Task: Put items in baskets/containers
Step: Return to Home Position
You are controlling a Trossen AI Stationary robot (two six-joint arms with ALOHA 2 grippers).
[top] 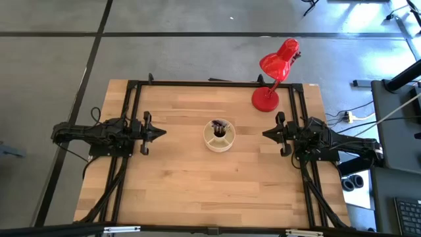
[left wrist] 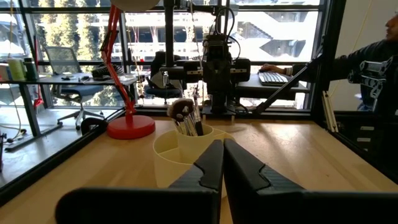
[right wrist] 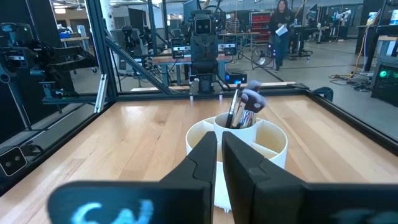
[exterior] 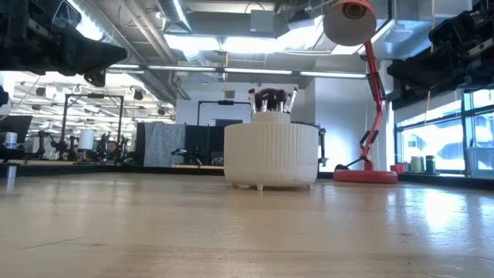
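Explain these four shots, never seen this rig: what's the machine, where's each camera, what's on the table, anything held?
Two dark robot arms face each other across a wooden table. The high view looks straight down, the low view sits at table height, and each wrist view looks forward from that arm's wrist. The left claw and right claw are both shut and hold nothing, each at its own side of the table. Between them stands a round cream organizer cup with makeup brushes upright in its central cup. A red desk lamp stands on the table near the right arm.
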